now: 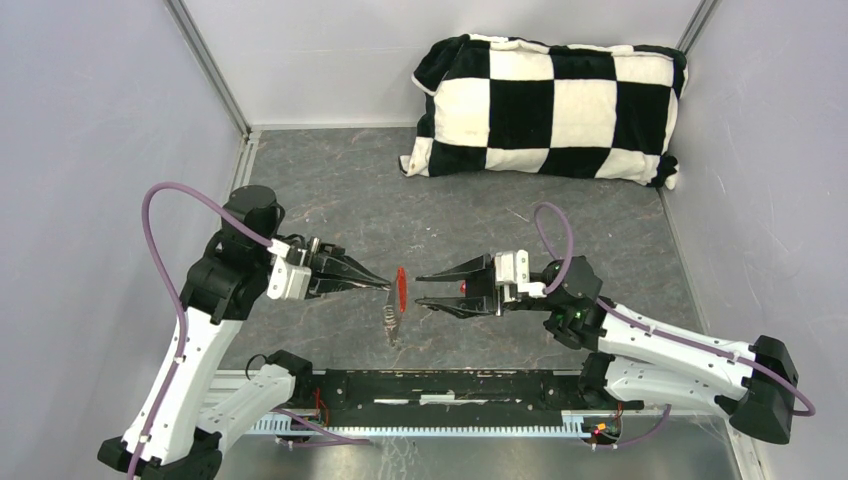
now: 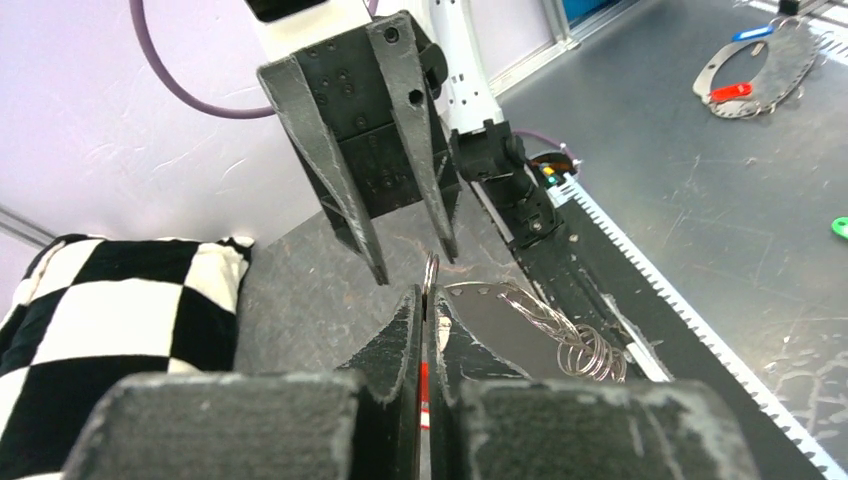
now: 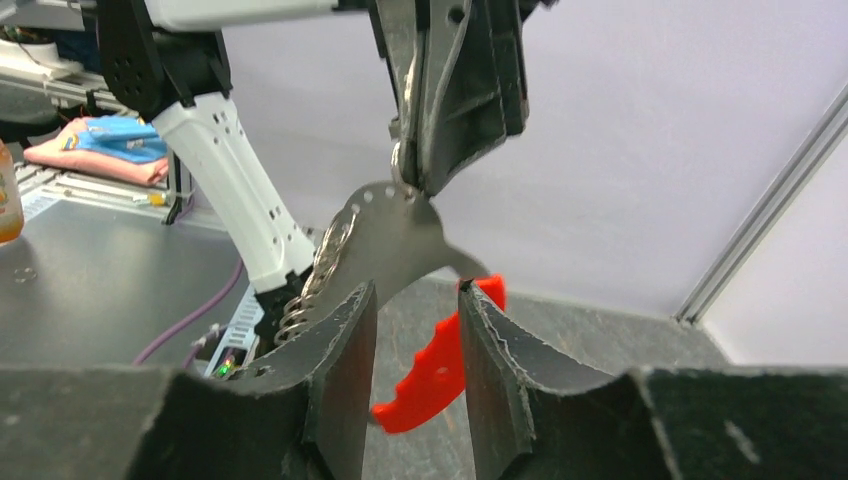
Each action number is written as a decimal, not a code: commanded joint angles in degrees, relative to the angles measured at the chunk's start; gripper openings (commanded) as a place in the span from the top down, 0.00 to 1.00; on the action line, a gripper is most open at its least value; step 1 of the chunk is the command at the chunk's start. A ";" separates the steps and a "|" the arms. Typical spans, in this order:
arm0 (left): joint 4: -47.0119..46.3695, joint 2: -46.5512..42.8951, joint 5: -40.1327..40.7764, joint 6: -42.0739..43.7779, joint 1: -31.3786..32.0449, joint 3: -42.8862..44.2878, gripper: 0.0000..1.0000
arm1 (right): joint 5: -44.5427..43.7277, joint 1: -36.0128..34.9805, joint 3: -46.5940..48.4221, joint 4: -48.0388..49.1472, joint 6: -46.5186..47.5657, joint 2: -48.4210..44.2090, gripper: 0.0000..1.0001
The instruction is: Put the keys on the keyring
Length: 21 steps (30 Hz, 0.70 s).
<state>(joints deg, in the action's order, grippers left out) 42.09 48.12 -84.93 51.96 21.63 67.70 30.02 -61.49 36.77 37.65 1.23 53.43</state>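
Well nearer than the checkered pillow's left corner, the left gripper is clamped on the keyring. Its red fob and silver rings hang below the tips. Just right of them, the right gripper faces the fob's edge, jaws apart. Bare table stretches back to the pillow.

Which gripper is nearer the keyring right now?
Left. The left gripper is shut on the keyring, holding it up; the right gripper faces it, jaws open, close but not gripping.
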 commanded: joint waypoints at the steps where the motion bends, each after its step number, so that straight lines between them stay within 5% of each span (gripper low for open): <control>1: -2.62 1.07 -5.16 -6.02 0.06 2.48 0.98 | -0.05 -0.75 4.24 6.20 -0.70 0.79 0.59; 21: -2.67 1.55 -4.46 -5.06 0.04 3.14 0.98 | -3.00 -5.19 11.08 3.05 4.46 6.70 0.67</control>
<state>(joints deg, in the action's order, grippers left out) 41.36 50.26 -87.37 49.28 21.63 69.06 29.56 -66.08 44.71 40.69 4.03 59.57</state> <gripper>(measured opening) 0.037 0.337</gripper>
